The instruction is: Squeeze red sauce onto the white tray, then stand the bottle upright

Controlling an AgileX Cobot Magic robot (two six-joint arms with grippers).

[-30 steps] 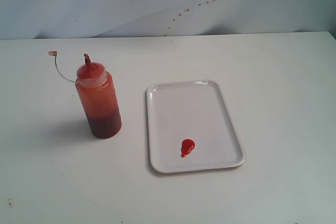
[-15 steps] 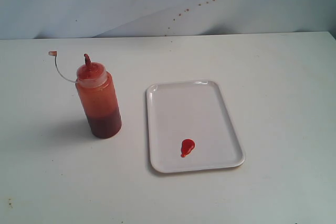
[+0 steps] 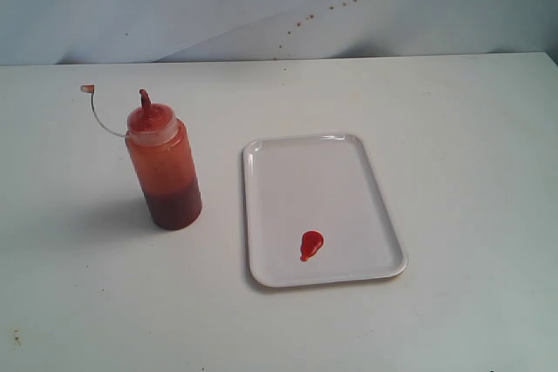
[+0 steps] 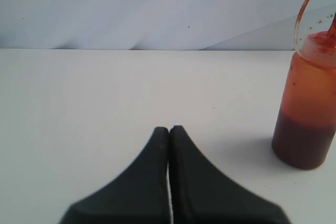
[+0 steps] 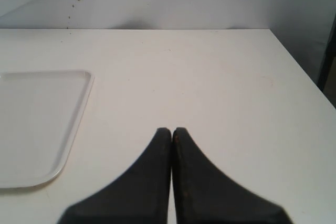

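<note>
Looked pretty much done. Spotted a small glossy teardrop blob of red sauce (image 3: 311,244) near one short end of the flat white rectangular plastic tray (image 3: 314,180). Found the translucent red-orange squeeze bottle (image 3: 164,172) standing upright on the white bench (image 3: 453,128), near the tray, toward the black left claw (image 4: 169,129). Saw that one and the black right claw (image 5: 171,129) both pinched fully closed, empty. Only real worry: little red cap (image 3: 87,88) dangling on its tether away from the tray, so could've snagged it on a sloppy pass and tipped sauce across the bench.
</note>
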